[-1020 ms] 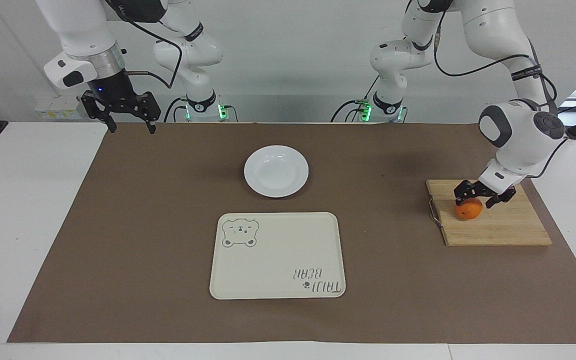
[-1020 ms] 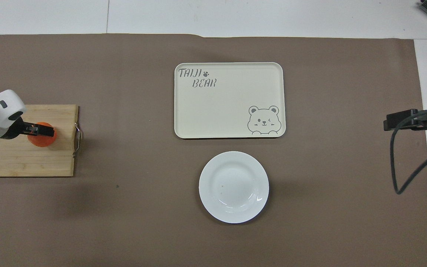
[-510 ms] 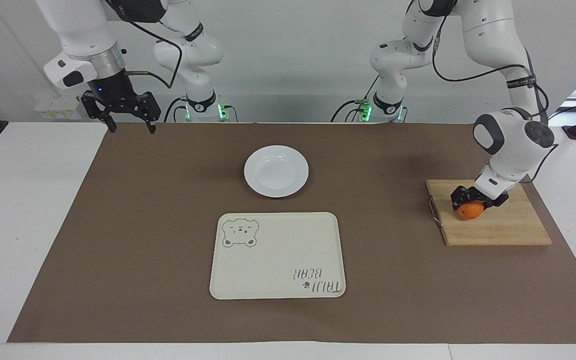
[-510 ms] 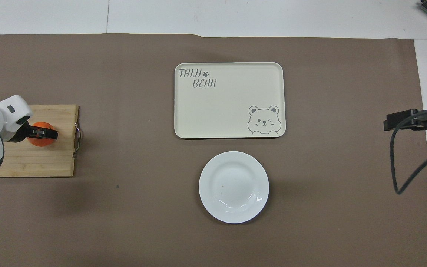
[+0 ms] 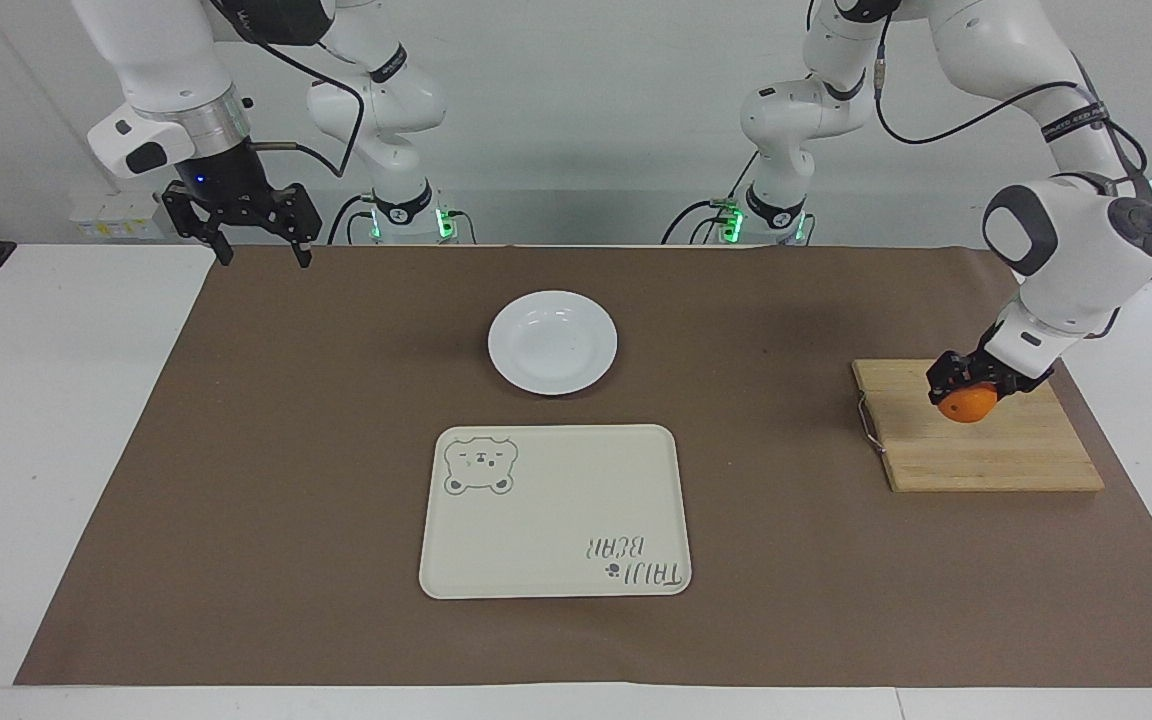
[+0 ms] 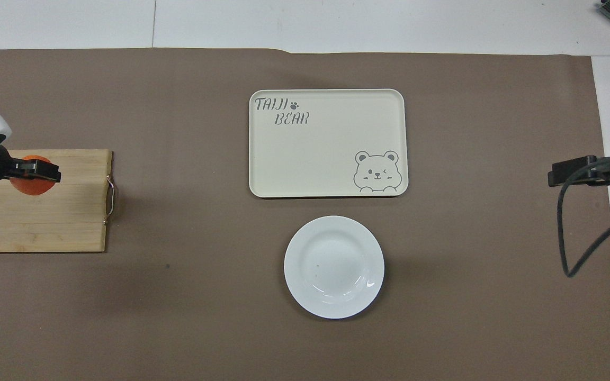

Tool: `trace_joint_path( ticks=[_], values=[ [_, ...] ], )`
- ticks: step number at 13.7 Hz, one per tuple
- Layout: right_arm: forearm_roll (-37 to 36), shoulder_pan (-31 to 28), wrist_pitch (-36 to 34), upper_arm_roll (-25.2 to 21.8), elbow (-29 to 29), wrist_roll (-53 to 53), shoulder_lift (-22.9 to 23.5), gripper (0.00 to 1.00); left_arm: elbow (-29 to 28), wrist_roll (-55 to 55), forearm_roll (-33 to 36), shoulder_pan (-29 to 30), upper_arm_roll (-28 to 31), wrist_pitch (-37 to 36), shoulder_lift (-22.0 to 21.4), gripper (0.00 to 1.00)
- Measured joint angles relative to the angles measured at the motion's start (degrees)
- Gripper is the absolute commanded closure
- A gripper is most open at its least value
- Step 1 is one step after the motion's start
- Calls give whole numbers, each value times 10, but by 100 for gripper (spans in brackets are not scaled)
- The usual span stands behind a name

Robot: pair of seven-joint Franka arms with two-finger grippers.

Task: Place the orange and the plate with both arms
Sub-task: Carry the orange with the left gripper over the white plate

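The left gripper [image 5: 971, 385] is clamped on the orange [image 5: 969, 403] and holds it lifted just clear of the wooden cutting board [image 5: 986, 450], over the part of the board farther from the robots. In the overhead view the left gripper [image 6: 35, 172] covers the top of the orange [image 6: 29, 184]. The board lies flat at the left arm's end of the counter, with a metal handle [image 5: 868, 425] on the edge that faces the tray.

The right gripper [image 5: 254, 235] hangs in the air over the side of the brown mat at the right arm's end, fingers spread wide, holding nothing. The right arm waits.

The plate [image 5: 553, 342] rests flat on the mat at mid-counter, with nothing on it. The cream tray [image 5: 555, 512] with the bear drawing and "TAIJI BEAR" lettering lies just beside the plate, farther from the robots, not touching it. Nothing lies on the tray. Both are well apart from the board.

Surface: a white counter [image 5: 56, 450] covered over most of its area by a brown mat [image 5: 286, 450]. A plain pale wall stands at the robots' end of the counter; green lights glow at both arm bases.

Count: two arms, two grippers, one orange, one plate, one tray, one cutting board.
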Motion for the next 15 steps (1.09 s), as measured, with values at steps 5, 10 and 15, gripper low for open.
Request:
trace_joint_path(
  ticks=[5, 10, 15],
  values=[
    [0, 0, 0, 0, 0, 0, 0, 0, 94, -49, 0, -24, -5, -150, -28, 100],
    [0, 0, 0, 0, 0, 0, 0, 0, 108, -52, 0, -39, -7, -217, -88, 100],
    [0, 0, 0, 0, 0, 0, 0, 0, 108, -151, 0, -139, -15, -220, -93, 100]
  ],
)
